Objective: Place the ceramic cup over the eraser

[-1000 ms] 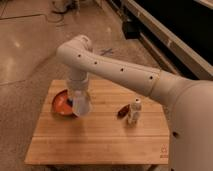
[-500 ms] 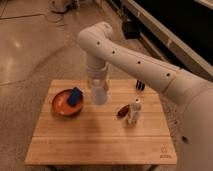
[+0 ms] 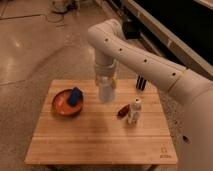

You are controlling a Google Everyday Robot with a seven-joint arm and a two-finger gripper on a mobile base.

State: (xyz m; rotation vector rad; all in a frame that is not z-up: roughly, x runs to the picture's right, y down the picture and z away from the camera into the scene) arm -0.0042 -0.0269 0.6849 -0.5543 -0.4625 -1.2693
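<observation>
**Cup carried off the bowl toward the eraser**

Camera view: the white arm reaches in from the right and points its hand [image 3: 106, 81] straight down above the middle of the light wooden desk [image 3: 100, 142]. The hand is clamped around the plain white tapered ceramic cup [image 3: 105, 93], which hangs under it.

A second ago the cup was over the bowl at the left. Half a second ago it was between the bowl and the bottle. Now it has moved further right and toward the far edge. The small narrow black eraser with a pale stripe [image 3: 141, 83] stands at the far right of the desk, apart from the cup and uncovered. The carry therefore looks about halfway done, with more travel to the right and a lowering still to come. I cannot tell which way the cup's mouth faces.

Containers: the shallow red-orange bowl [image 3: 60, 106] at the left holds a blue block [image 3: 75, 95] leaning on its far right side. The slim white bottle stands upright to the right of centre. A small dark-brown oval thing [image 3: 122, 111] lies just to the left of the bottle.
</observation>
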